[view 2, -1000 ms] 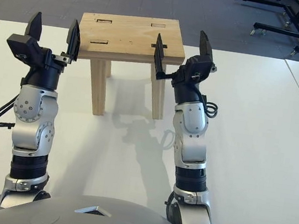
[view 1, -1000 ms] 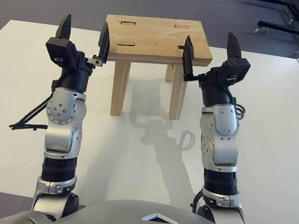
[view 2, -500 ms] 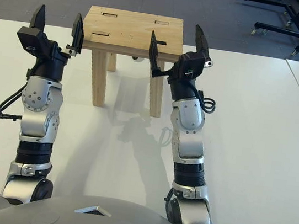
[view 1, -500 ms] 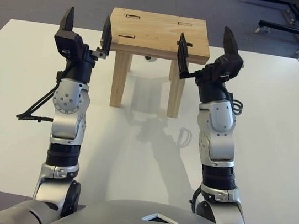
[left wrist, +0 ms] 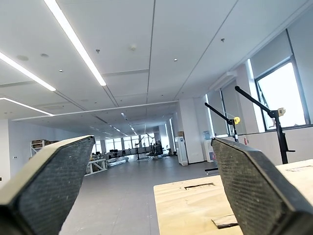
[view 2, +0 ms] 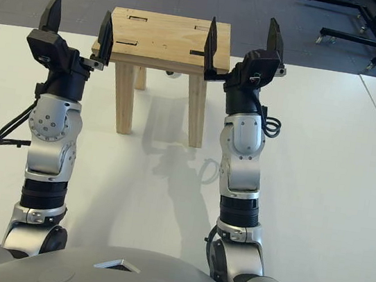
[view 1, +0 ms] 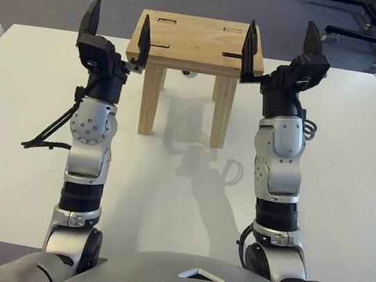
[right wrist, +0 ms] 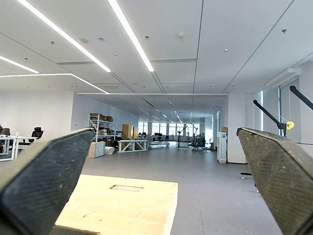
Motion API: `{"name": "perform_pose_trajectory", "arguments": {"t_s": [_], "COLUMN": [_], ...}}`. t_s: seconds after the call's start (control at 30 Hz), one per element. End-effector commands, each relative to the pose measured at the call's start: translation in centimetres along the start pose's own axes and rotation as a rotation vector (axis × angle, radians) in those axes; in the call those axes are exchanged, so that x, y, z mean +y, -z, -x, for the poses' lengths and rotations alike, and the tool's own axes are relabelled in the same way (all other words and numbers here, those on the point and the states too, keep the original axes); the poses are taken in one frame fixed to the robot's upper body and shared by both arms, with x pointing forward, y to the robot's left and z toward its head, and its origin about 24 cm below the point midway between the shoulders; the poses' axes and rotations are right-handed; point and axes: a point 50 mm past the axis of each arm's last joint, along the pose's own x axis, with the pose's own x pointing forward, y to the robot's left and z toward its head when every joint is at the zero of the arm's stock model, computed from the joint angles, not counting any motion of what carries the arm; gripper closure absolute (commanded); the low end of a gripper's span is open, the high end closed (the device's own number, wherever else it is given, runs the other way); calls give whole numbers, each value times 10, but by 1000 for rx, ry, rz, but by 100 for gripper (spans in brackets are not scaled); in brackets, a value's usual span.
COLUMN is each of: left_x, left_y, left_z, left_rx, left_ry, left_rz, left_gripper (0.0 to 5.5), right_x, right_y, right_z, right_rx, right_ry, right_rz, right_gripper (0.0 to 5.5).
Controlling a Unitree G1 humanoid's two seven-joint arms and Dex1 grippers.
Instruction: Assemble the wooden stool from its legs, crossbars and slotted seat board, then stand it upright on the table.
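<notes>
One assembled wooden stool [view 1: 151,101] stands upright near the far edge of the white tabletop [view 1: 352,171], its slotted seat board [view 1: 196,40] on top. The left gripper [view 1: 119,20] and right gripper [view 1: 281,33] are raised at either end of the seat, jaws spread wide and holding nothing. A black cable [view 1: 41,138] lies beside the left arm.

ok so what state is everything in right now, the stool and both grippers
stool: fully put together, standing upright on its legs, nothing gripping it
left gripper: open, fingers pointing up, at the stool's left end, holding nothing
right gripper: open, fingers pointing up, at the stool's right end, holding nothing
table: carrying the stool near its far edge
</notes>
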Motion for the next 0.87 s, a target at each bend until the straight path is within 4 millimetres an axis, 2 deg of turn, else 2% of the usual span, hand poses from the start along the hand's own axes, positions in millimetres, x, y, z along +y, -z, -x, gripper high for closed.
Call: {"name": "perform_pose_trajectory", "arguments": {"t_s": [0.03, 0.3, 0.87], "left_x": [-3, -1, -1], "left_y": [-3, -4, -1], "left_z": [-1, 3, 7], "left_rx": [-11, -13, 16], "left_ry": [2, -24, -14], "left_rz": [7, 4, 16], "left_gripper": [113, 113, 113], "right_x": [-3, -4, -1], "right_y": [1, 1, 2], "right_z": [-1, -7, -5], "right_rx": [15, 6, 4], "right_ry": [1, -27, -12], "right_rz": [23, 57, 67], "right_gripper": [13, 13, 13]}}
